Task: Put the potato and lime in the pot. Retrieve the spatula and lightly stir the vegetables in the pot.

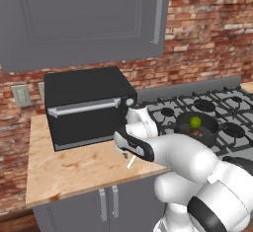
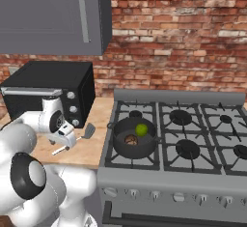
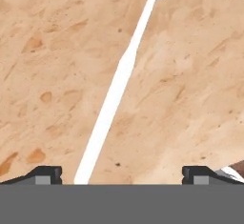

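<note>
We are hovering our gripper [image 3: 122,173], jaws spread wide and holding nothing, over the spatula [image 3: 114,94], which is lying flat on the mottled wooden bench [image 2: 91,153]. A boxy black toaster oven [image 1: 86,105] is standing just behind at the left. Further right, on the stove [image 2: 193,144], the round dark pot [image 2: 134,138] is holding the brown potato [image 2: 130,139] and the green lime [image 2: 141,130], side by side.
</note>
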{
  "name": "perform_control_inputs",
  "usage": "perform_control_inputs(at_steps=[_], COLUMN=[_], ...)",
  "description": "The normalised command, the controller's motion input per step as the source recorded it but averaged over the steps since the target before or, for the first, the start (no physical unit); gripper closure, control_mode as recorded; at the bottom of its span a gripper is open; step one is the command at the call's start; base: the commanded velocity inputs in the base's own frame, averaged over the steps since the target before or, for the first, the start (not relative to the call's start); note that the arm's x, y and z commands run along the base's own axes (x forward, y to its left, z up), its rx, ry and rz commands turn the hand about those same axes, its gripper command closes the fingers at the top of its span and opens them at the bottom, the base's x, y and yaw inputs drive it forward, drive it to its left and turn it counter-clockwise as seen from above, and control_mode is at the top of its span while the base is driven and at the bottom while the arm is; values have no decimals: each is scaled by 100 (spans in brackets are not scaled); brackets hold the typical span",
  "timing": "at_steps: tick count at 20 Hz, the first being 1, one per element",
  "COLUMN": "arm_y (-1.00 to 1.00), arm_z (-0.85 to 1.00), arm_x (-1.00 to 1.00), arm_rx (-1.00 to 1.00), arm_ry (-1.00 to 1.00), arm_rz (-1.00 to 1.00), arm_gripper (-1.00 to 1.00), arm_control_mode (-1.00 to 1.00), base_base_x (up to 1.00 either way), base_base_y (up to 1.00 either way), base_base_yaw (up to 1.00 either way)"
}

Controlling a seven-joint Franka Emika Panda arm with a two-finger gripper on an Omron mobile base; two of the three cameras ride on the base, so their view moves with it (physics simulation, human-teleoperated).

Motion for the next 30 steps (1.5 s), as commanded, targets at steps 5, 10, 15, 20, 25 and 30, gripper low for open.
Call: perform_control_inputs(at_steps=[5, 10, 15, 20, 25, 30], arm_y=[15, 13, 0, 0, 0, 0], arm_z=[0, -3, -21, -39, -38, -23], arm_x=[0, -7, -4, 0, 0, 0], arm_rx=[-4, -4, -6, -4, -1, 0], arm_ry=[29, 0, -8, -1, 0, 0], arm_rz=[3, 1, 0, 0, 0, 0], arm_gripper=[-100, -100, -100, -100, -100, -100], arm_control_mode=[-100, -100, -100, -100, -100, -100], base_base_x=[0, 0, 0, 0, 0, 0], base_base_y=[0, 0, 0, 0, 0, 0], base_base_yaw=[0, 0, 0, 0, 0, 0])
